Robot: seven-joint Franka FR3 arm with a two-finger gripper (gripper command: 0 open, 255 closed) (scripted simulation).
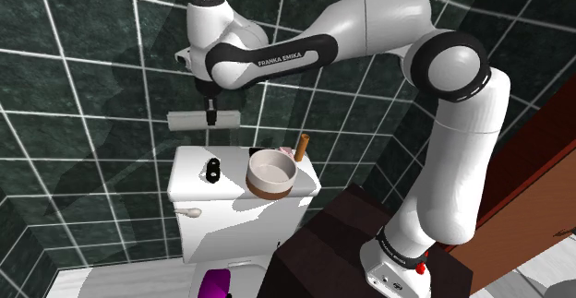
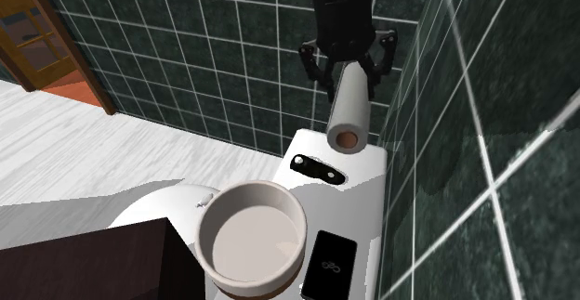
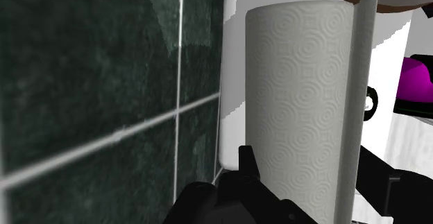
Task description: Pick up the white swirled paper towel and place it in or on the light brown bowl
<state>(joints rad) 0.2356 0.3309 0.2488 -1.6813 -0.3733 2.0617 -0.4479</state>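
One paper towel (image 2: 347, 108) in tool (image 2: 349, 73), above tank (image 2: 368, 164)

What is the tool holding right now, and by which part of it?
The tool holds the white swirled paper towel roll, clasped across its curved side about midway along its length, in the air above the toilet tank.

fingers (image 1: 211, 114) clasp paper towel (image 1: 187, 119) above tank (image 1: 191, 188); bowl (image 1: 272, 171) on tank
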